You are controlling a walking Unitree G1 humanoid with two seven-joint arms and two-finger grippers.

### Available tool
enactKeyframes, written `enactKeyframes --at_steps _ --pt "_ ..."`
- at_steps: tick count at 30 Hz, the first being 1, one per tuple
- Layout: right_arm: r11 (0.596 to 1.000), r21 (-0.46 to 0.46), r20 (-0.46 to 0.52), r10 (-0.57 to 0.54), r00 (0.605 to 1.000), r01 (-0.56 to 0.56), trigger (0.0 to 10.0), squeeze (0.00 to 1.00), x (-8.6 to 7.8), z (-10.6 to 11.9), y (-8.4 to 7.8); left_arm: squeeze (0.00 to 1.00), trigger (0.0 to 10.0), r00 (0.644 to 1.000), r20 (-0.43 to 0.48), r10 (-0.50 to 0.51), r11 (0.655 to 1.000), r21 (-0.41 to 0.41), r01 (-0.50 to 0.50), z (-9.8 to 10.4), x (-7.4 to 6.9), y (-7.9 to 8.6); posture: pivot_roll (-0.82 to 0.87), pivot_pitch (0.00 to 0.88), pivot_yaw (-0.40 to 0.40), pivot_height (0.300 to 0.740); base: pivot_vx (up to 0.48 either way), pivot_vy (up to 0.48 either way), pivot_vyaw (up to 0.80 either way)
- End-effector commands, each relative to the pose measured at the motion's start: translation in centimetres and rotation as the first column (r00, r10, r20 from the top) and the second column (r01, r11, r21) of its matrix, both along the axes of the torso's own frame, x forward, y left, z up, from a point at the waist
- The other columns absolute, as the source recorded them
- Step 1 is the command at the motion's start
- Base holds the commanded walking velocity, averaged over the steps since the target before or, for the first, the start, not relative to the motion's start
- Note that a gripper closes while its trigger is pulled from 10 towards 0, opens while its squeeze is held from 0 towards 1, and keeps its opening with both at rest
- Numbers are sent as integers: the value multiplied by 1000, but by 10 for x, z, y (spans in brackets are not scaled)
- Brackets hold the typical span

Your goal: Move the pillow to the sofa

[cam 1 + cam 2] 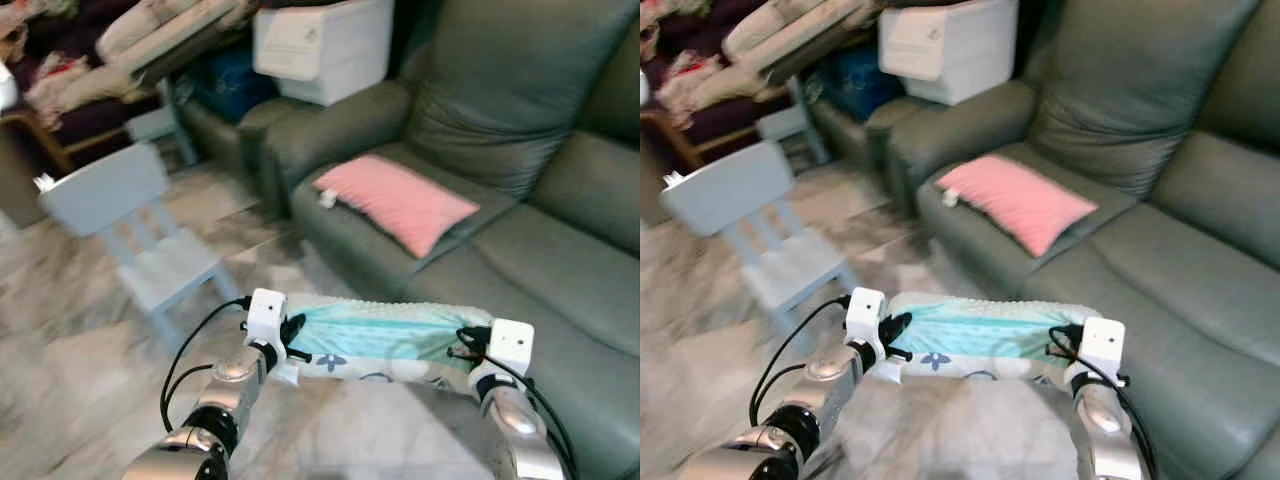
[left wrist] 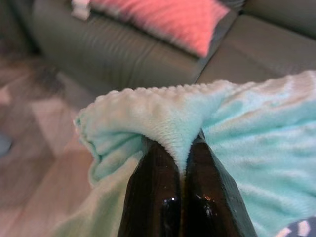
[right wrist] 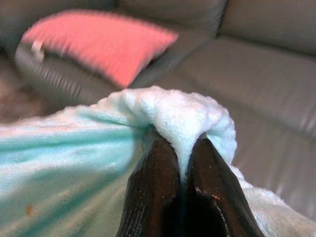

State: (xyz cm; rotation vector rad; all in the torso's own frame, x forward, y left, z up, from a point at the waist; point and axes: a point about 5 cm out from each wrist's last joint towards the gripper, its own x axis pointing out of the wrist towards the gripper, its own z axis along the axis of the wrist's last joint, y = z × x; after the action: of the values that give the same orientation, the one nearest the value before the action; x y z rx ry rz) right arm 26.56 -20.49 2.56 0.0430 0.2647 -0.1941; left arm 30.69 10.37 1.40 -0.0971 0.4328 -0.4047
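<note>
The left claw (image 2: 181, 163) and right claw (image 3: 182, 163) each pinch one end of a mint-green pillow (image 1: 385, 335), held between them near the grey sofa (image 1: 560, 270). A pink cushion (image 1: 395, 202) lies on the seat

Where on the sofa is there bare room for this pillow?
The mint pillow is held by the left gripper and right gripper. The seat cushion right of the pink pillow is bare, bordered by the backrest. The corner seat is taken by the pink pillow. The armchair beyond holds a white box.
</note>
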Motion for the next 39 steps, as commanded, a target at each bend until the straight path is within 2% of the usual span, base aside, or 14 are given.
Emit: enactKeyframes --at_steps 1,18,21,25,36,39 --pt "1000 16 11 13 1000 -13 10000 0 1 1 8 0 10000 1000 -2 29 999 27 -29 -2 0 17 -336 0 141 740 334 0 -788" --pt "1000 17 15 21 1000 -21 10000 0 3 3 10 0 10000 1000 -25 14 1000 19 -13 -5 -3 17 -335 0 141 740 325 0 -788" --pt "1000 3 21 29 999 -29 10000 0 4 5 10 0 10000 999 -31 32 999 3 -32 -4 -2 17 -334 0 141 740 0 0 0" --pt "1000 7 49 28 998 -28 10000 0 7 12 11 0 10000 998 -31 62 998 -14 -62 0 3 19 -332 0 136 740 0 0 0" --pt "998 13 94 62 994 -63 10000 0 14 27 20 0 10000 987 47 153 986 -69 -150 25 24 29 -332 0 124 740 0 0 0" --pt "998 15 94 65 993 -67 10000 0 14 28 21 0 10000 986 65 154 984 -95 -147 31 29 28 -332 0 125 740 0 0 -779"
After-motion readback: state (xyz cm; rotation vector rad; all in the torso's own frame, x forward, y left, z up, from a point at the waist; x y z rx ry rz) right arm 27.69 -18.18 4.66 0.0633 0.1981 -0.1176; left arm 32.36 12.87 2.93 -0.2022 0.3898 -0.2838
